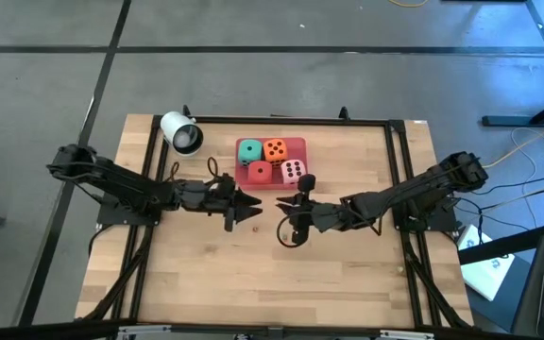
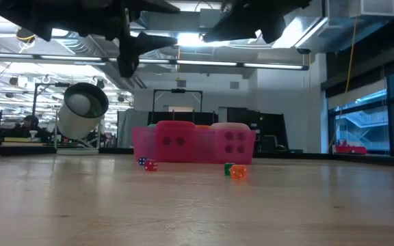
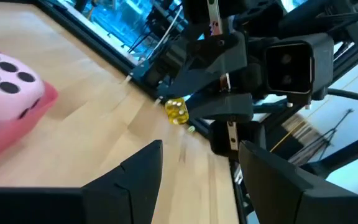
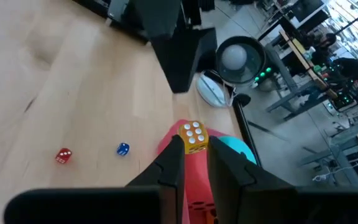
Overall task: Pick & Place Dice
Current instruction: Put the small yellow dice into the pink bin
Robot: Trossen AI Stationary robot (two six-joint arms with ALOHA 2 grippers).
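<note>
Dice (image 1: 270,161) in pink tray (image 1: 297,144), just beyond right pincer (image 4: 194,149) pinching small yellow die (image 4: 192,135); left pincer (image 3: 197,174) spread, empty.

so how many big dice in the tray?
4, all in the pink tray: teal die and orange die at the far side, red die and pink die nearer the arms.

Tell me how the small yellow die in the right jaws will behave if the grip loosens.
The small yellow die is pinched only at the tips of the right gripper, so it would probably slip out easily. It looks hard and glossy, hence likely slippery. Being a tiny cube held above the table, it may bounce and tumble before settling on a flat face.
</note>
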